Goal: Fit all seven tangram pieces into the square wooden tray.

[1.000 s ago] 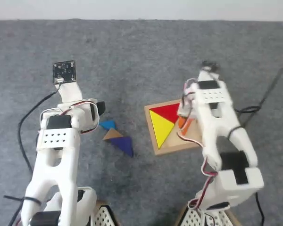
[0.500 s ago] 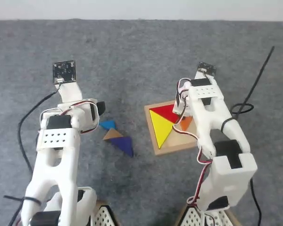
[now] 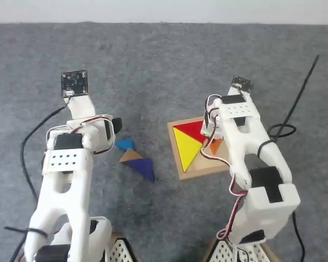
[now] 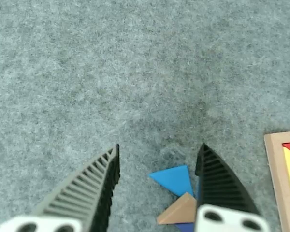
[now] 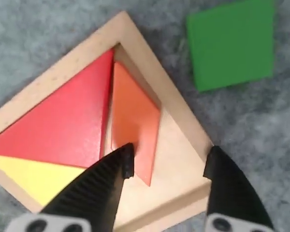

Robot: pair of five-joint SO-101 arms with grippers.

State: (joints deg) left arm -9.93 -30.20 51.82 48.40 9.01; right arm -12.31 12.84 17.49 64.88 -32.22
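Observation:
The square wooden tray [image 3: 180, 164] lies right of centre and holds a red triangle [image 3: 194, 130], a yellow triangle [image 3: 186, 147] and an orange parallelogram [image 3: 215, 144]. My right gripper [image 5: 170, 157] hovers open just above the tray [image 5: 154, 58], one finger over the orange parallelogram [image 5: 135, 116], next to the red triangle [image 5: 63, 125]. A green square [image 5: 230, 43] lies on the carpet just outside the tray. My left gripper [image 4: 157, 159] is open above the carpet, with a light blue triangle [image 4: 174, 179] and a brown triangle [image 4: 181, 212] near one finger.
On the carpet left of the tray, a light blue triangle [image 3: 124, 144], a brown triangle [image 3: 131, 155] and a dark blue triangle [image 3: 143, 168] lie close together. Cables trail beside both arm bases.
The right arm has dipped a little lower over the tray. The orange parallelogram stays lying in the tray. The left arm has not moved.

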